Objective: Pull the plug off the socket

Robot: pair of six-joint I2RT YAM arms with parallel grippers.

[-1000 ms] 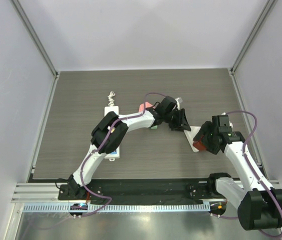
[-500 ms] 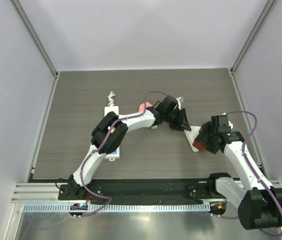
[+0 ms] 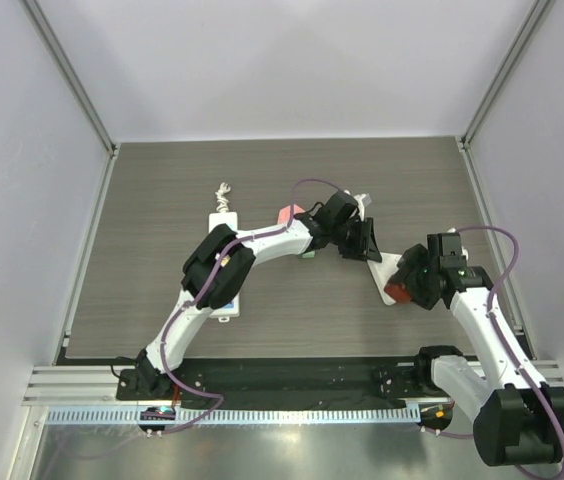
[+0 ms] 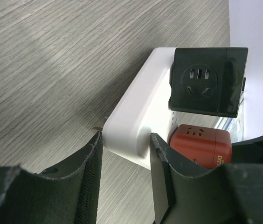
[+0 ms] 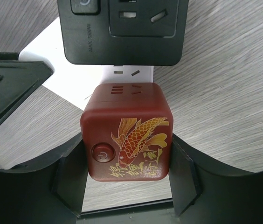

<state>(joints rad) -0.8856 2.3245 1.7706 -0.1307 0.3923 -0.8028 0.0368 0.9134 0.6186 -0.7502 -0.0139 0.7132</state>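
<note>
mounting rail point(image 3: 292, 413): metal strip along the near edge; both arm bases bolted just behind it
right gripper point(image 5: 127, 161): fingers clamped on the two flanks of the red cube plug point(image 5: 127, 135); pads touching both sides
red cube plug: gold koi print and a round power button on its face; sits on the power strip point(image 4: 131, 116) just beside the black cube adapter point(image 4: 206, 84); base looks flush against the strip's face, seat itself hidden
left gripper point(image 4: 124, 156): jaws closed around one end of the power strip; one finger point(image 4: 92, 182) against the corner, the other overlapping the long edge
power strip: white, lying flat and slanted on the table, right of centre in the overhead view; between the two grippers; one empty socket visible between cube and adapter
black cube adapter: plugged into the strip on the far side of the red cube; outlet holes on its exposed faces
table point(image 3: 162, 190): grey wood-grain top, matte, running from the rail to the back wall
second strip point(image 3: 220, 217): white, left of centre, mostly under the left arm; bundled white cord point(image 3: 224, 190) at its far end
pink item point(image 3: 287, 213): small, beside the left forearm; too small to identify
walls point(image 3: 282, 60): plain pale panels on three sides; aluminium posts point(image 3: 67, 70) at the corners
</note>
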